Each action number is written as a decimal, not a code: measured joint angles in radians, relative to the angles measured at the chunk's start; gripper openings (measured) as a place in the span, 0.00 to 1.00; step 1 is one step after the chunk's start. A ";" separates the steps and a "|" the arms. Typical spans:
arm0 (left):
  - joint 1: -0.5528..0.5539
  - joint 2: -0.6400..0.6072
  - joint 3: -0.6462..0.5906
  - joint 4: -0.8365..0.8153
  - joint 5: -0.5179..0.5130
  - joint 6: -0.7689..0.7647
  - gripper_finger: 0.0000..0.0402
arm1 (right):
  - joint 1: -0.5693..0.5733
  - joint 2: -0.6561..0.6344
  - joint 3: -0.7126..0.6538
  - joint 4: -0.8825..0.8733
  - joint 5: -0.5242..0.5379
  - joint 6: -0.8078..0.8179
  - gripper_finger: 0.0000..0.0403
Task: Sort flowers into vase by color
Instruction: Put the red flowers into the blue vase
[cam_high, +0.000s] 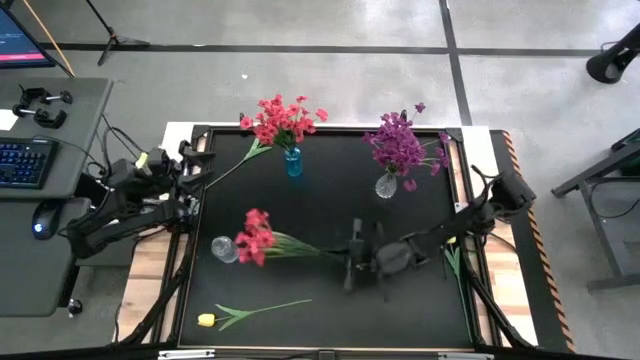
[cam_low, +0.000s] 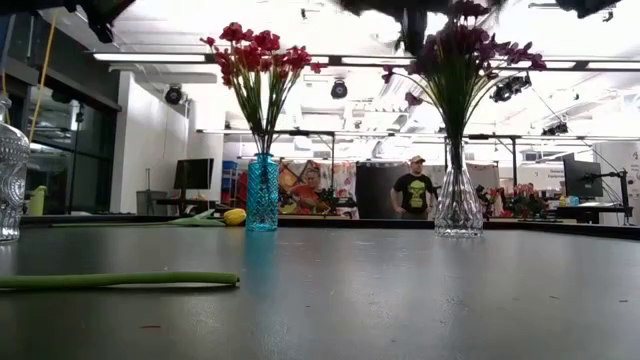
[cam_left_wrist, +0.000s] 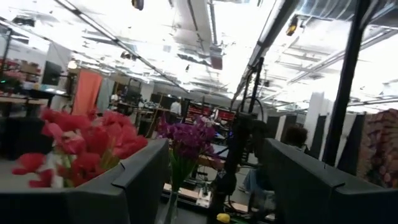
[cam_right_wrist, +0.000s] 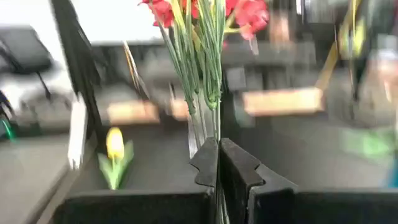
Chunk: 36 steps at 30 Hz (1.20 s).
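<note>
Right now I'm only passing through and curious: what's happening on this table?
A two-armed robot is sorting artificial flowers into vases by colour. The right gripper is shut on the stems of a red flower bunch near the middle of the table. The left gripper waits open at the left edge. Red flowers already stand in the blue vase, purple ones in a clear vase. A yellow flower lies at the front.

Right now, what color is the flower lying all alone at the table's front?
Yellow flower, with a green stem. The high view shows it best.
</note>
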 joint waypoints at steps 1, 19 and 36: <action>0.000 0.007 -0.020 0.034 0.009 -0.001 0.62 | -0.008 -0.009 -0.006 0.086 -0.023 -0.076 0.00; -0.154 0.422 -0.278 0.709 0.098 -0.020 0.62 | -0.293 0.050 0.229 0.220 -0.392 -0.253 0.00; -0.547 0.715 -0.137 0.800 -0.187 0.406 0.62 | -0.333 0.209 0.357 0.217 -0.401 -0.226 0.00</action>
